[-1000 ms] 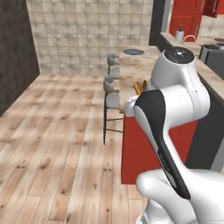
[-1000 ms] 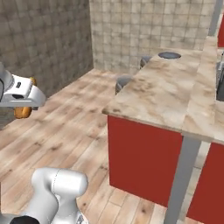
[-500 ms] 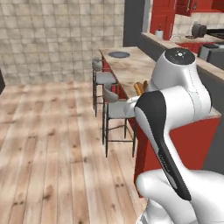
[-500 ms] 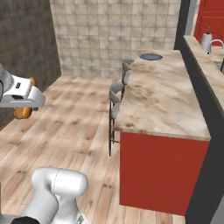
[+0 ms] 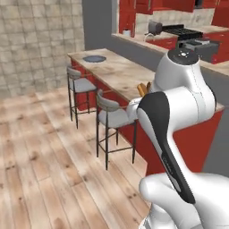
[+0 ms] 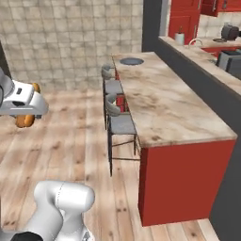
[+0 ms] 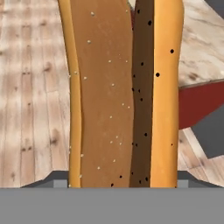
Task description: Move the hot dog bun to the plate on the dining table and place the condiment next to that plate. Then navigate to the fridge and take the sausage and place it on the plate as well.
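My gripper [image 6: 22,109] is shut on the hot dog bun [image 7: 118,96], a tan-yellow bun with a dark lengthwise split that stands upright close before the hand camera. Its orange end peeks out behind the arm [image 5: 142,89] and under the hand [image 6: 23,121]. I hold it in the air over the wooden floor, left of the dining table [image 6: 155,101]. On that table's far end lies the blue-grey plate [image 6: 131,60], also seen far off in the left base view [image 5: 94,58]. The condiment, the sausage and the fridge are out of view.
Two grey-seated stools [image 6: 121,123] [image 6: 112,86] stand along the table's near side. A dark grey half wall [image 6: 202,84] runs behind it, with a marbled counter, appliances and red cabinets [image 5: 179,33] beyond. Wooden floor [image 5: 40,170] spreads wide to the left.
The whole picture has swung: the base has turned and driven, so the table now runs lengthwise ahead with the plate at its far end. The bun stays in the gripper.
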You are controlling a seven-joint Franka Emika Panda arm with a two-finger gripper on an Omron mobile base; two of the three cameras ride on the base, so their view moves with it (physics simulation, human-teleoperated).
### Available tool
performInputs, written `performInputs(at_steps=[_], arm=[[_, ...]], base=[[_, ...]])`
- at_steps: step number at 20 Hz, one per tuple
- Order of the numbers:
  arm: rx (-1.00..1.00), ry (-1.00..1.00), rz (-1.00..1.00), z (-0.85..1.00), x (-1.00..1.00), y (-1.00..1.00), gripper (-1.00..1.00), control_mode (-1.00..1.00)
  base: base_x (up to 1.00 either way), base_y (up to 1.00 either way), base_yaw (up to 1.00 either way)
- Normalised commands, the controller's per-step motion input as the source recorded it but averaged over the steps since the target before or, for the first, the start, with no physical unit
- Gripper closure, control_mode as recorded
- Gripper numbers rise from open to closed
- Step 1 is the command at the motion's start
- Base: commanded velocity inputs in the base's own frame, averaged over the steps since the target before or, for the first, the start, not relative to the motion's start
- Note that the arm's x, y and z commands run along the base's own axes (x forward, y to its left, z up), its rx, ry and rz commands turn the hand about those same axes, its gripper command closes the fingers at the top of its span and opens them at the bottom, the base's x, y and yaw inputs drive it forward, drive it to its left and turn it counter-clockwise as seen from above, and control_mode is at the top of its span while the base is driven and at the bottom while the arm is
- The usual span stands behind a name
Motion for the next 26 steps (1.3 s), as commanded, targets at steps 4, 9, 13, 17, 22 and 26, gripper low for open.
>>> performInputs(at_steps=[4, 9, 13, 17, 22, 26], arm=[[0.00, 0.00, 0.00, 0.00, 0.00, 0.00, 1.00, 1.00], [0.00, 0.00, 0.00, 0.00, 0.00, 0.00, 1.00, 1.00], [0.00, 0.00, 0.00, 0.00, 0.00, 0.00, 1.00, 1.00], [0.00, 0.00, 0.00, 0.00, 0.00, 0.00, 1.00, 1.00], [0.00, 0.00, 0.00, 0.00, 0.00, 0.00, 1.00, 1.00], [0.00, 0.00, 0.00, 0.00, 0.00, 0.00, 1.00, 1.00]], base=[[0.42, 1.00, -0.53], [0.41, 1.00, -0.53], [0.38, 1.00, -0.53], [0.24, 1.00, -0.51], [0.01, 1.00, -0.40], [0.00, 1.00, -0.33]])
